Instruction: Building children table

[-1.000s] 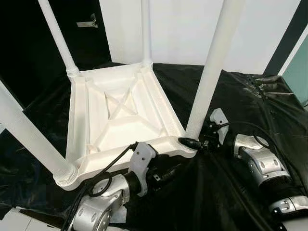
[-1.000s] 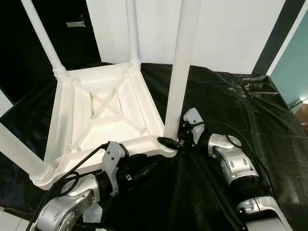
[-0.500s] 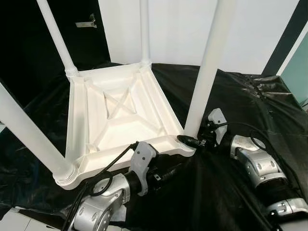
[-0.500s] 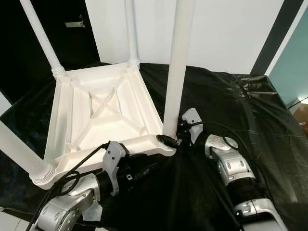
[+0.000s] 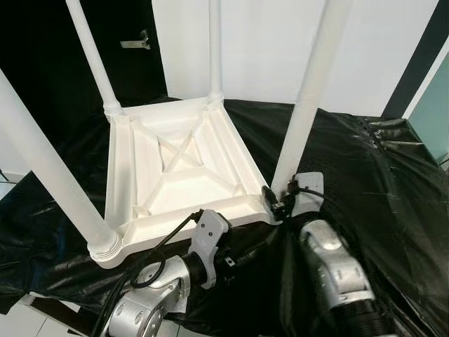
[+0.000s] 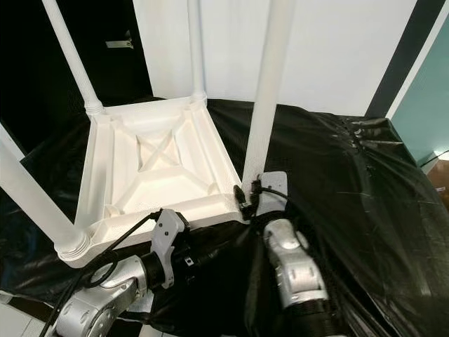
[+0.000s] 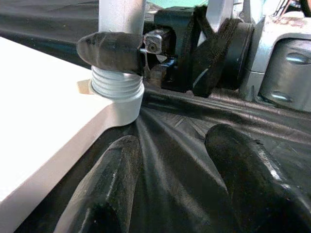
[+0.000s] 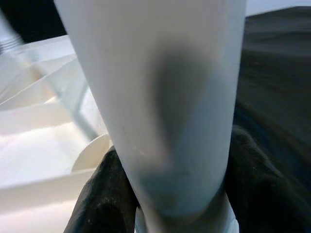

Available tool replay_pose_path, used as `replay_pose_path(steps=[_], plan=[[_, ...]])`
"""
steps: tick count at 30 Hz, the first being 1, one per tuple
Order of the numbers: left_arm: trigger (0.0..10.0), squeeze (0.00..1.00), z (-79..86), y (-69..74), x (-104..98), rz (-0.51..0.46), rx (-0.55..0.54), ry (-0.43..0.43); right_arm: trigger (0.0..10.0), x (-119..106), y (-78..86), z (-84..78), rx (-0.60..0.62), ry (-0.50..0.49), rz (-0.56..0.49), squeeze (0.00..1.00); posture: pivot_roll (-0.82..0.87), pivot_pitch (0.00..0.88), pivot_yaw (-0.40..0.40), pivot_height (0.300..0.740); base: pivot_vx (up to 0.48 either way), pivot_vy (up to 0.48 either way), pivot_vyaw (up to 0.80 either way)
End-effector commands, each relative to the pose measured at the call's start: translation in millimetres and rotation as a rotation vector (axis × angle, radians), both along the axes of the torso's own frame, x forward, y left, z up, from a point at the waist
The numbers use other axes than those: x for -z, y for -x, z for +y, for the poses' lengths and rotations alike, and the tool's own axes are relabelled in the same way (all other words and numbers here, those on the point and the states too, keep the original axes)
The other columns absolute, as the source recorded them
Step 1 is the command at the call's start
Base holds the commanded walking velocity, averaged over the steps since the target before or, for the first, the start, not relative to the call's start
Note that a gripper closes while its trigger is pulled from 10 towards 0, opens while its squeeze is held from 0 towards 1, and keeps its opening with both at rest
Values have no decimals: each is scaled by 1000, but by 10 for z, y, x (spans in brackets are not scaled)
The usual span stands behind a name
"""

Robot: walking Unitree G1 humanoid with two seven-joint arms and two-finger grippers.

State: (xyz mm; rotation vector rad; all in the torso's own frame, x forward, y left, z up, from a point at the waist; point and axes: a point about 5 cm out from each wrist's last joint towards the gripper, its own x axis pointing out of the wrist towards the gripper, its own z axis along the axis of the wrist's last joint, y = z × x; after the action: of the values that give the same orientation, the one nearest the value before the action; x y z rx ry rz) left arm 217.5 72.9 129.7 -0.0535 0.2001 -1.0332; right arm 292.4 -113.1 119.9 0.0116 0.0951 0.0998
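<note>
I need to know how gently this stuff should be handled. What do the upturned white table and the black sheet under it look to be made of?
The upturned white children's table looks like moulded plastic with a matte finish: ribbed underside, threaded collars at the round legs. The black sheet seems thin glossy plastic film, creased and shiny. The right end effector clasps the near-right leg.

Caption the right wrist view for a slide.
Right pincer clasps the base of a white table leg.

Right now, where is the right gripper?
The right gripper clamps the base of the near-right table leg, at the upturned white table's corner.
</note>
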Motion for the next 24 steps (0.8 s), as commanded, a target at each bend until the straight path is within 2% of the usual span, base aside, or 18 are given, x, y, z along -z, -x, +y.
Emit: replay_pose_path(steps=[1, 12, 13, 14, 19, 24], plan=[[10000, 0, 12, -15, 7, -7, -1, -7, 10000, 194, 57, -54, 62, 1, 105, 0, -29, 0, -37, 740, 0, 0, 0], [10000, 0, -19, -38, 5, -6, 8, -8, 10000, 66, 76, 22, 44, -10, 50, 0, -35, 0, -32, 740, 0, 0, 0], [10000, 0, -21, -39, 3, -6, 7, -7, 10000, 60, 77, 18, 44, -4, 46, 114, -36, 0, -31, 740, 0, 0, 0], [10000, 0, -23, -40, 2, -6, 7, -7, 10000, 50, 81, 9, 45, 3, 35, 1000, -35, 0, -31, 740, 0, 0, 0], [10000, 0, -24, -41, -1, -8, 7, -7, 10000, 21, 99, -5, 25, 5, 8, 1000, -36, 0, -31, 740, 0, 0, 0], [10000, 0, -25, -32, -9, -8, 9, -6, 10000, -20, 176, -176, -65, -5, -59, 1000, -40, 0, -31, 740, 0, 0, 0]])
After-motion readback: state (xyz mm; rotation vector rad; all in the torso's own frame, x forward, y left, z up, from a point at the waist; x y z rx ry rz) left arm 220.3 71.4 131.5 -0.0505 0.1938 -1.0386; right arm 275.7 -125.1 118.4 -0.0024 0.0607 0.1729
